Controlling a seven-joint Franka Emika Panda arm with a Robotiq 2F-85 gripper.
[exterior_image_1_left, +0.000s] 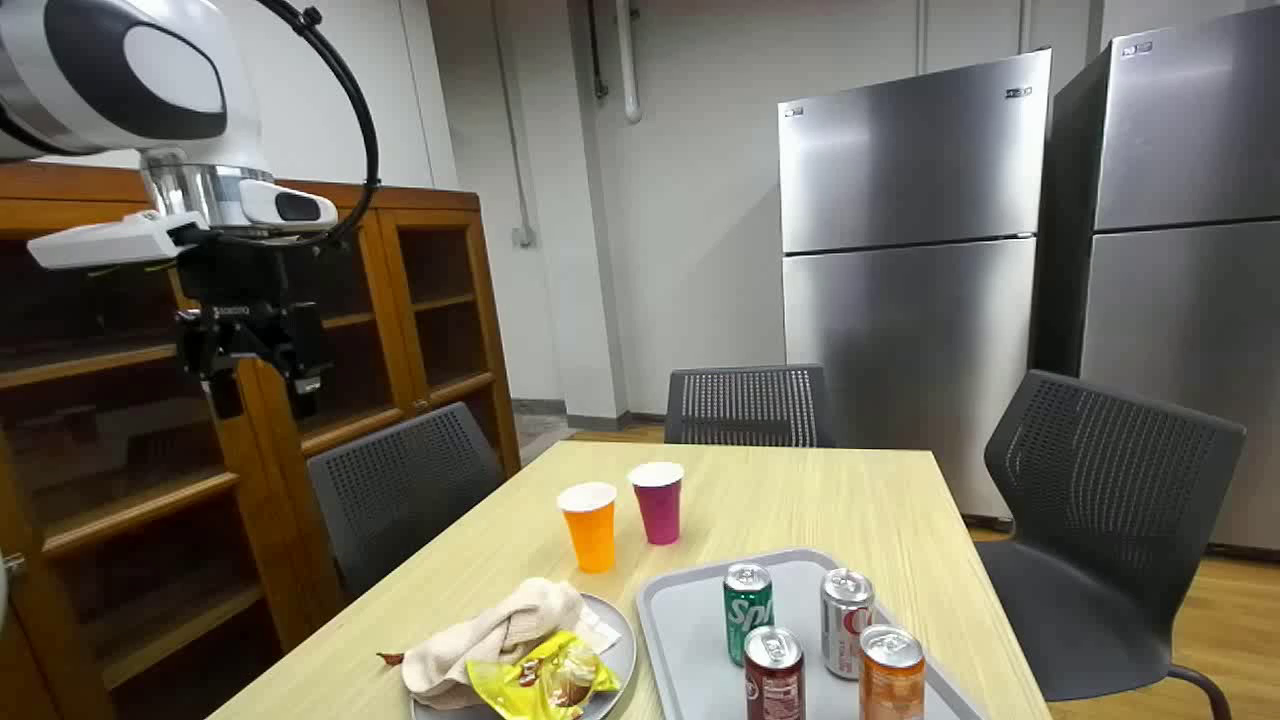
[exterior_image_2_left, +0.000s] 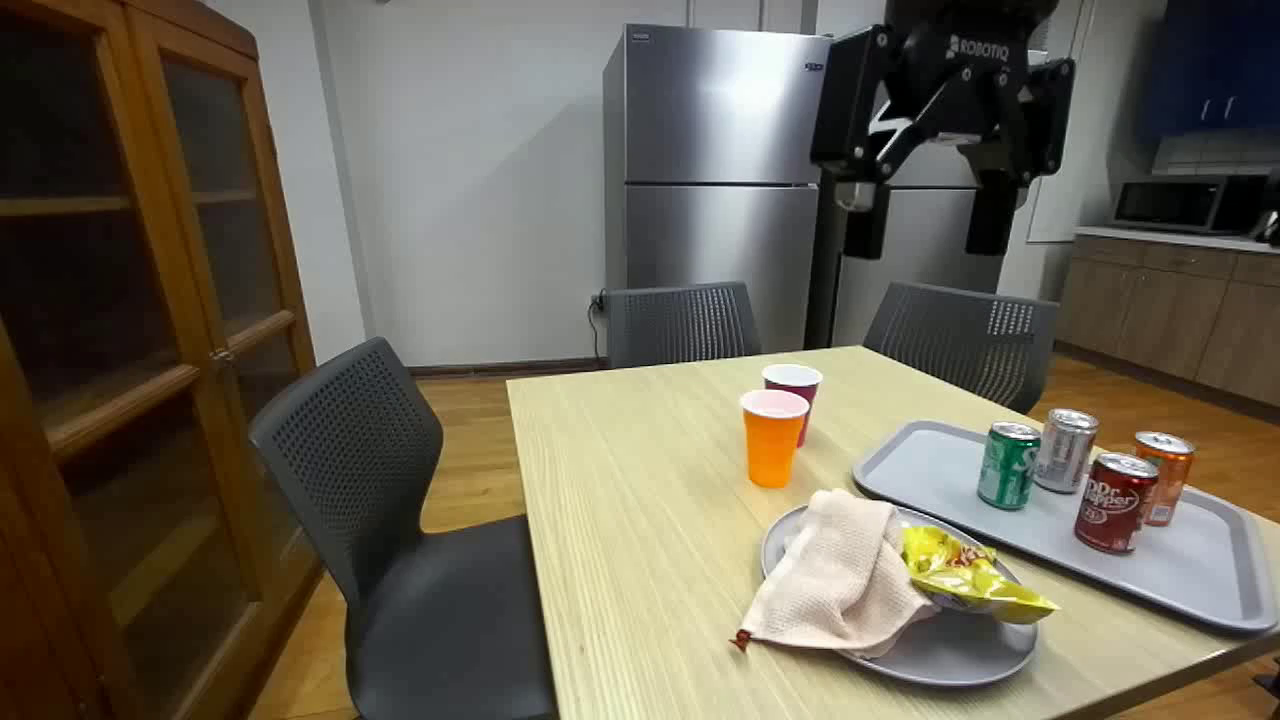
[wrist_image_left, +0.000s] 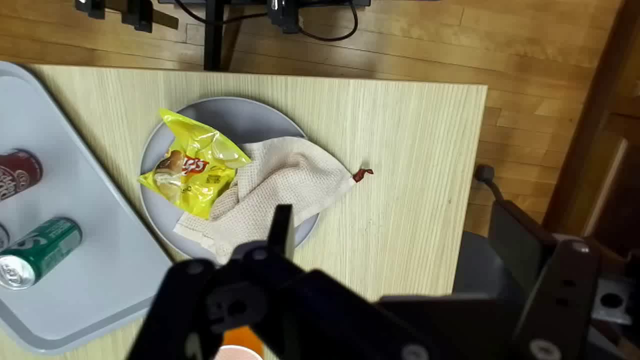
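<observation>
Wrist view | claw (wrist_image_left: 392, 220) spread wide | grey plate (wrist_image_left: 245, 117): waffle-weave towel (wrist_image_left: 275, 192) at 4 o'clock, probably Lay's bag (wrist_image_left: 200, 162) at 10 o'clock

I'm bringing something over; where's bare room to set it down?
Bare table stretches from the orange cup toward the cabinet-side chair, and from the purple cup toward the far-end chair. Crowded: among the cans, and between plate and tray.
</observation>
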